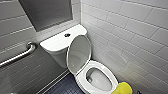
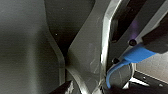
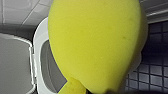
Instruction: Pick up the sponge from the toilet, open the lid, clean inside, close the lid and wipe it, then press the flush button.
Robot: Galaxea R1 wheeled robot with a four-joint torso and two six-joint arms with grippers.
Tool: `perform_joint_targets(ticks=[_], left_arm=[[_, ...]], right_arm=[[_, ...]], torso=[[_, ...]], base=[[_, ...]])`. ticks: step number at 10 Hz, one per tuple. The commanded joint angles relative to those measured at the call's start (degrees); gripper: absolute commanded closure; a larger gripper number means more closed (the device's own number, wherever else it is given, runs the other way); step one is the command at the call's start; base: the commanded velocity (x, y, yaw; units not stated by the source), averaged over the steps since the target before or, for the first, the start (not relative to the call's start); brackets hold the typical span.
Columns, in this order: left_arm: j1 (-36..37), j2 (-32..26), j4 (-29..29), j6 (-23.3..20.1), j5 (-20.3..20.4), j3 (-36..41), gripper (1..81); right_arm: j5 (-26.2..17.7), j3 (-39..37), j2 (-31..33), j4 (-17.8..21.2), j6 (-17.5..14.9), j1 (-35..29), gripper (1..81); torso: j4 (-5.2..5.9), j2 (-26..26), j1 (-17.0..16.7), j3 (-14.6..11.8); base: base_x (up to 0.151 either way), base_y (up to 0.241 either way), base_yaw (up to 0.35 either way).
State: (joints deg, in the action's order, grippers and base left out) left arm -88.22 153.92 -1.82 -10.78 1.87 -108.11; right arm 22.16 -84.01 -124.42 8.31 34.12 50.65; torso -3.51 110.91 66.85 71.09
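The white toilet (image 1: 57, 45) stands in a tiled corner with its lid (image 1: 78, 53) raised and leaning back against the tank. The ring seat (image 1: 82, 81) is down around the open bowl. The round dark flush button (image 1: 67, 35) sits on the tank top. The yellow sponge (image 1: 122, 88) hangs off the bowl's near right side. It looms large in the right wrist view (image 3: 95, 42), with the seat (image 3: 37, 50) and the raised lid (image 3: 15, 65) behind it. My right gripper is shut on the sponge. The left wrist view holds dark robot parts and a blue cable (image 2: 130, 58).
A steel grab bar (image 1: 20, 56) runs along the left wall. A white tiled wall (image 1: 130, 32) closes the right side near the bowl. Dark small-tiled floor (image 1: 65, 87) lies left of the bowl. A dark panel (image 1: 46, 12) hangs above the tank.
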Motion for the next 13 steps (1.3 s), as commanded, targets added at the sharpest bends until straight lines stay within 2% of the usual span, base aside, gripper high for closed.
perform_joint_targets(ticks=[1, 2, 4, 6, 9, 13], left_arm=[[-1.48, -0.45, 0.23, -0.65, -5.12, 1.49, 1.0], [-1.21, -0.45, 0.32, -0.65, -5.12, 1.49, 1.0], [-0.68, -0.36, 0.32, -0.65, -5.12, 1.49, 1.0], [-0.51, -0.36, 0.41, -0.65, -5.12, 1.49, 1.0], [-0.51, -0.36, 0.41, -0.74, -5.12, 1.40, 1.0], [-0.51, -0.27, 0.41, -0.74, -5.12, 1.32, 1.0]], right_arm=[[-3.27, 5.00, 3.71, -0.05, -0.37, 0.98, 81.1], [-3.62, 6.32, 4.24, -0.23, -0.90, 3.18, 81.1], [-3.97, 10.10, 7.84, -0.32, -4.06, 6.18, 81.1], [-5.64, 15.11, 11.71, -0.23, -6.44, 5.66, 81.1], [-12.41, 18.45, 10.83, -0.40, -8.37, -1.28, 81.1], [-19.78, 17.57, 7.58, 0.73, -8.20, -11.03, 81.1]], torso=[[0.00, 0.00, 0.00, 0.00], [0.00, 0.00, 0.00, 0.00], [0.00, 0.00, 0.00, 0.00], [0.00, 0.00, 0.00, 0.00], [0.00, 0.02, 0.00, 0.00], [0.00, 0.02, 0.00, 0.00]], base=[[0.000, 0.000, 0.000], [0.000, 0.000, 0.000], [0.000, 0.000, 0.000], [0.000, 0.000, 0.000], [0.000, 0.000, 0.000], [0.000, 0.000, 0.000]])
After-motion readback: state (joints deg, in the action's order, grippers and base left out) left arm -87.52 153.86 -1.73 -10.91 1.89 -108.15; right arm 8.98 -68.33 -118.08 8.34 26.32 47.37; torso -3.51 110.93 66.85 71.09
